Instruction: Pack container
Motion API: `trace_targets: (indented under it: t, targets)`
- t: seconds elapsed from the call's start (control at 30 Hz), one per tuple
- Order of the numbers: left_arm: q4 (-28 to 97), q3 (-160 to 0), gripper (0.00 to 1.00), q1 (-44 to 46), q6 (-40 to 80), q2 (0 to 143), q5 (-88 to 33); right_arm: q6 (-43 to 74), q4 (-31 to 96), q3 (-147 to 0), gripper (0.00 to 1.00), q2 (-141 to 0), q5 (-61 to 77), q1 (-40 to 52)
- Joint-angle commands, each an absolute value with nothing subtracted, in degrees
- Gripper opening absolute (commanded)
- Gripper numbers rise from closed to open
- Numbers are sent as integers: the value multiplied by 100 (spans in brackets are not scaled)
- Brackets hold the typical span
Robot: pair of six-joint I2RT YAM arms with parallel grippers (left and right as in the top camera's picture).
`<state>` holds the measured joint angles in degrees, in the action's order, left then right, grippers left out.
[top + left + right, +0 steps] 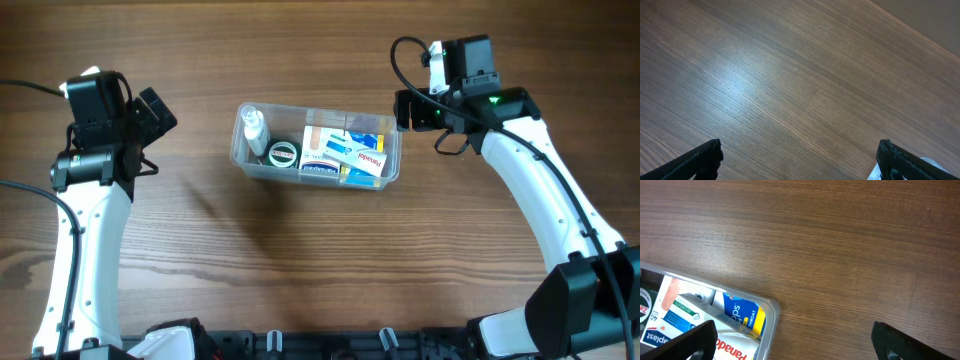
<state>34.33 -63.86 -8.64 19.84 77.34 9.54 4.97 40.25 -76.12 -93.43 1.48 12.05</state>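
The clear container point(391, 150) stands at the table's middle. It holds a white bottle point(254, 130), a round tin point(284, 153) and several small boxes point(345, 152). My left gripper point(160, 112) is open and empty, left of the container and apart from it; the left wrist view shows its jaws point(800, 165) spread over bare wood. My right gripper point(405, 110) is open and empty, just beyond the container's right end. In the right wrist view its jaws point(795, 342) straddle the container's corner point(771, 312), with a blue-yellow throat box point(742, 317) and a Panadol box point(732, 352) inside.
The wooden table point(300, 260) surrounds the container. A small pale object point(932, 165) shows at the lower right edge of the left wrist view. Black cables point(400, 55) loop near the right arm. The arm bases sit along the front edge.
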Motion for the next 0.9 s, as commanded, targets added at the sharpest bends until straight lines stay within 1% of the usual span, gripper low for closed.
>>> trace_targets:
  t: [0.0, 0.63, 0.77, 0.87]
  targets:
    - [3417, -6462, 100, -891, 1999, 7682, 945, 602, 4021, -7612, 100, -9244, 244, 1192]
    - [3417, -6462, 100, -891, 1999, 7682, 945, 600, 4010, -7603, 100, -9209, 244, 1194]
    - [3415, -6462, 100, -891, 1999, 7682, 945, 600, 3955, -7356, 100, -8709, 244, 1205]
    - [3417, -6462, 100, -891, 1999, 7682, 945, 600, 3656, -6593, 100, -7846, 244, 1205]
